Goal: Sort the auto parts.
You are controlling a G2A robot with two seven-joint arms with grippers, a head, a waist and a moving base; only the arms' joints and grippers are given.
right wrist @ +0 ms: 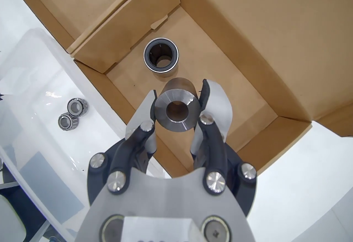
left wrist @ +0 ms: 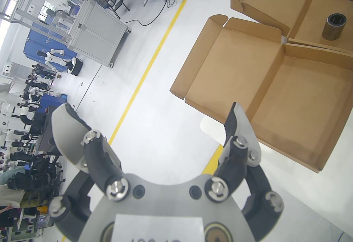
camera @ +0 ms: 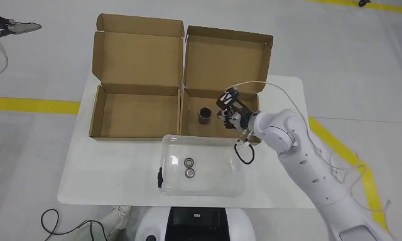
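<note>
My right gripper [right wrist: 176, 98] is shut on a steel bushing [right wrist: 176, 109], a short grey cylinder with a bore, and holds it above the floor of the right cardboard box [camera: 251, 125]. A dark sleeve [camera: 205, 116] [right wrist: 161, 55] [left wrist: 334, 26] stands upright in that same box, just beyond the held bushing. Two small roller bearings [camera: 189, 167] [right wrist: 72, 113] lie side by side in the clear plastic bin [camera: 232, 178]. My left gripper [left wrist: 149, 119] is open and holds nothing, off to the side of the left cardboard box [left wrist: 297, 105].
The left cardboard box [camera: 135, 115] has nothing in it; both boxes have their lids folded back and stand side by side at the back of the white table [camera: 100, 172]. The clear bin sits at the table's front edge, its wall [right wrist: 35, 41] close beside the right box.
</note>
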